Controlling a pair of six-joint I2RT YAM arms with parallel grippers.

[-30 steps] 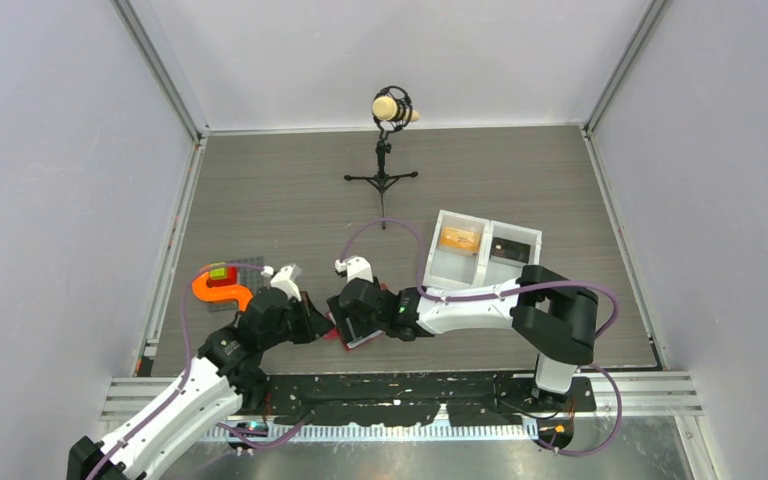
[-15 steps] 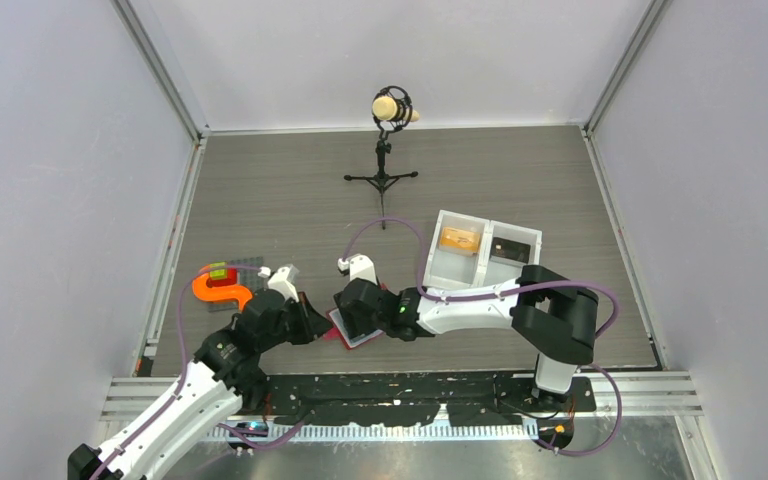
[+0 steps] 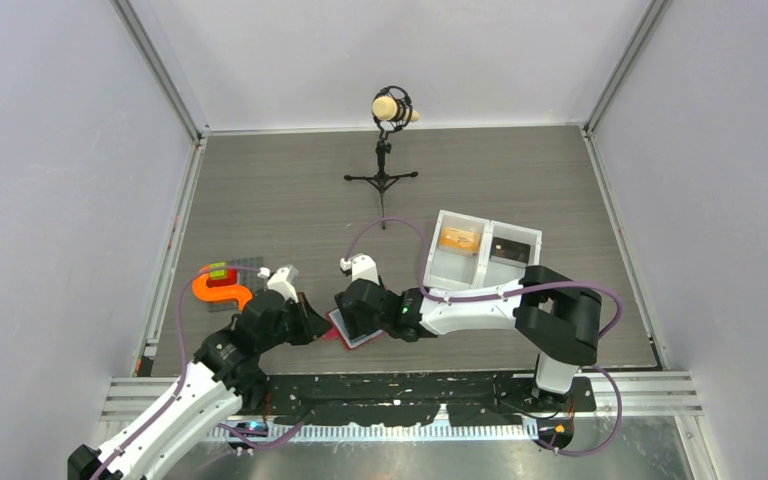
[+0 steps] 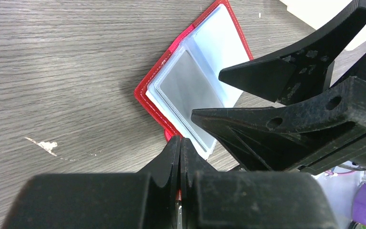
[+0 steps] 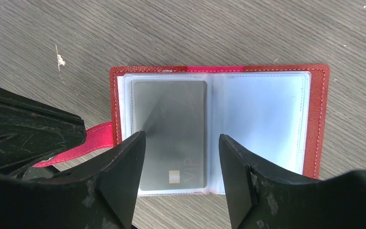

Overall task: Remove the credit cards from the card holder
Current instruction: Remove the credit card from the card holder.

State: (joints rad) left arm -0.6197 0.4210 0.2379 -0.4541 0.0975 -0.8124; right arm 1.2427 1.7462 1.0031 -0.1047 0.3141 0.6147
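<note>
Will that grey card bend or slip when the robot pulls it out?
The dark grey flat card looks thin, with crisp straight edges, so it is probably stiff, not floppy. It sits in a glossy clear pocket of the red folding card holder, so it may slide easily.

card holder (image 5: 262, 119), tray (image 3: 452, 268) on table (image 3: 290, 190)

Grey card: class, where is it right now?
In the right wrist view, the grey card sits in the left-hand pocket of the open card holder, under the right gripper.
</note>
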